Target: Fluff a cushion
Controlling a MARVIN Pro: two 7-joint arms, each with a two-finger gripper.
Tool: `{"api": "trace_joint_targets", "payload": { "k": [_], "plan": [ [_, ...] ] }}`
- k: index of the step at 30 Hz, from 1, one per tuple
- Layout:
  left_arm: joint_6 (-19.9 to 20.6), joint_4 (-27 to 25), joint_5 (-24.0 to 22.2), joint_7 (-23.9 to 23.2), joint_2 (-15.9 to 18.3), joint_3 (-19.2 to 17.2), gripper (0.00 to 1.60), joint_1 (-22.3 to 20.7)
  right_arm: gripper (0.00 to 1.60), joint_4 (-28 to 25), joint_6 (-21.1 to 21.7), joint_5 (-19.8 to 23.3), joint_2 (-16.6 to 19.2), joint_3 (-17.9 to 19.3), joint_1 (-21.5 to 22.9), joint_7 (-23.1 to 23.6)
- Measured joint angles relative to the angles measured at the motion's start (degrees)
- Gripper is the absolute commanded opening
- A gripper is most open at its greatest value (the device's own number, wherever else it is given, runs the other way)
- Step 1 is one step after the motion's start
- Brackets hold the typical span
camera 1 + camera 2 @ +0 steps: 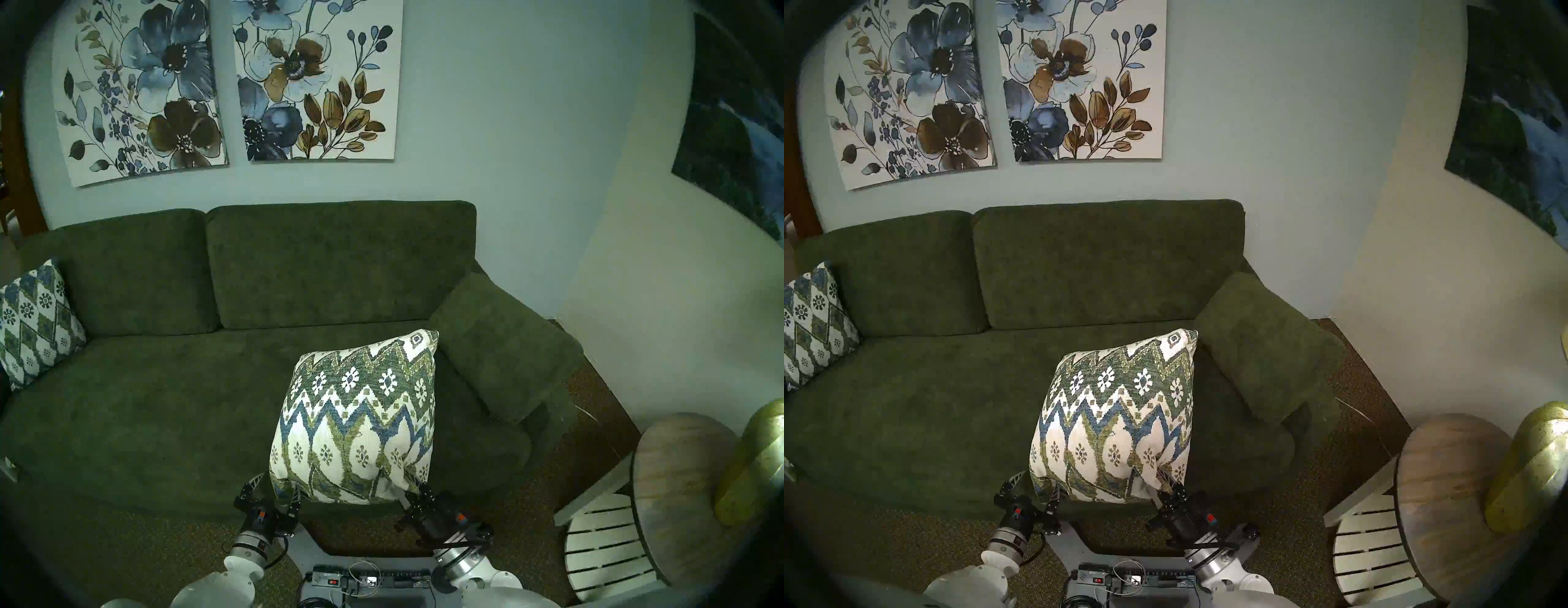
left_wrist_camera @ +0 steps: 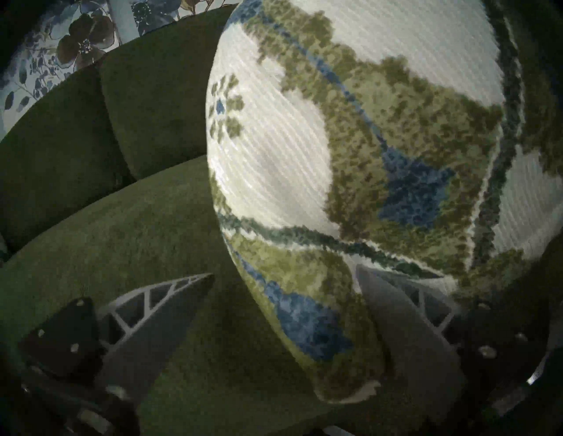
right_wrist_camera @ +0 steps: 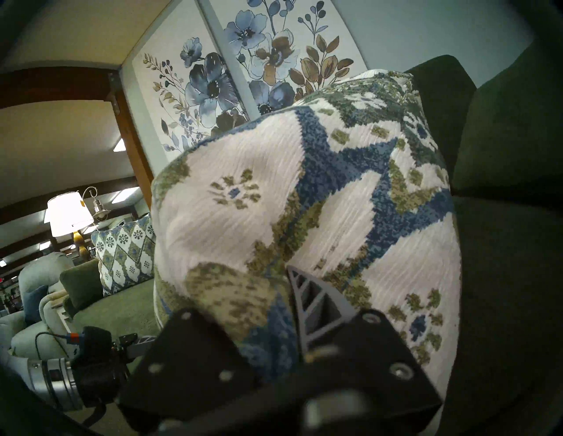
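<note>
Head view: right jaws seen clenching cushion; left jaws spread.

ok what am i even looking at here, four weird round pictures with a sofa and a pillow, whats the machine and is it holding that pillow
It is a two-armed robot in front of a dark green sofa. The two wide pictures come from cameras on its head, looking down; the other two come from a camera on each wrist, so they show the cushion close up.

The patterned cushion stands up at the sofa's front edge. The right gripper is shut on its lower right corner. The left gripper is open around the lower left corner, one finger against the fabric, not yet clamped.

A second patterned cushion leans at the sofa's far left end. Two flower paintings hang above.
</note>
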Motion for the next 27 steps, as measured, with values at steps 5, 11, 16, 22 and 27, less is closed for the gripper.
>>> {"api": "trace_joint_targets", "payload": {
  "k": [5, 11, 16, 22, 27],
  "plan": [
    [0.64, -0.27, -0.66, -3.97, -0.09, -0.61, 0.0, -1.71, 0.0, -0.93, 0.01, -0.27, -0.24, -0.49, -0.04, 0.02],
    [1.03, 2.22, -2.18, -7.63, -0.86, -1.42, 0.0, -3.6, 0.0, -1.99, 0.01, -0.17, -0.04, -0.3, -0.65, 0.01],
    [-0.21, 3.03, -3.17, -9.47, -1.57, -2.13, 0.0, -4.45, 0.0, -2.4, 0.03, -0.07, 0.27, 0.22, -1.26, 0.01],
    [-3.46, 0.15, -3.27, -10.03, -1.66, -3.58, 0.0, -5.32, 0.0, -4.38, 0.03, 0.01, 0.22, 1.2, -0.38, -0.18],
    [-6.4, -3.67, -3.65, -9.4, -1.38, -5.64, 0.0, -7.38, 0.0, -6.43, 0.04, 0.26, -0.52, 1.99, 1.62, -0.25]
  ]
}}
